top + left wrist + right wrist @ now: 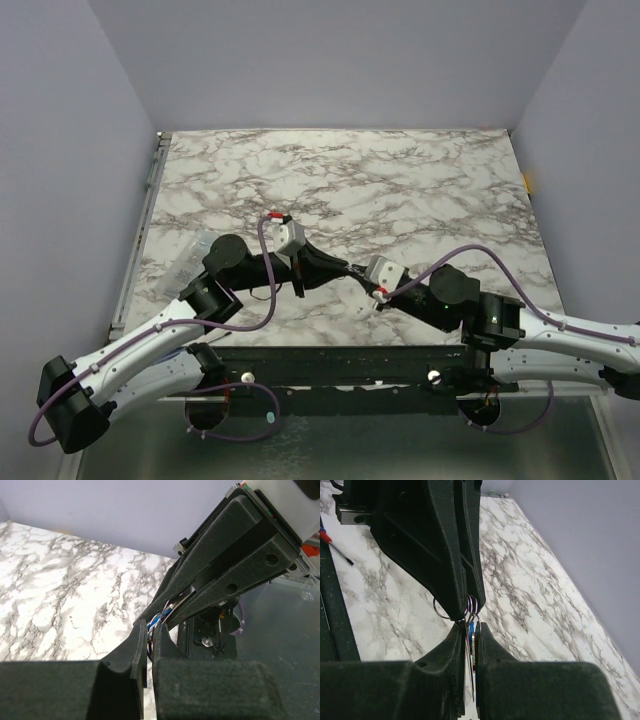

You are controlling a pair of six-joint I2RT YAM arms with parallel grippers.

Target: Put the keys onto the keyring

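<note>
I'm holding both grippers tip to tip high above the counter (400, 180), near its front edge, so ring and key meet in the air where neither can slide away. The left gripper (150, 632) is pinching almost fully closed on the keyring (435, 610), whose thin loops are sticking out beside its tips. The right gripper (468, 630) is nearly closed too, apparently on the blue key (160, 616). I can't tell whether it's threaded yet.
</note>
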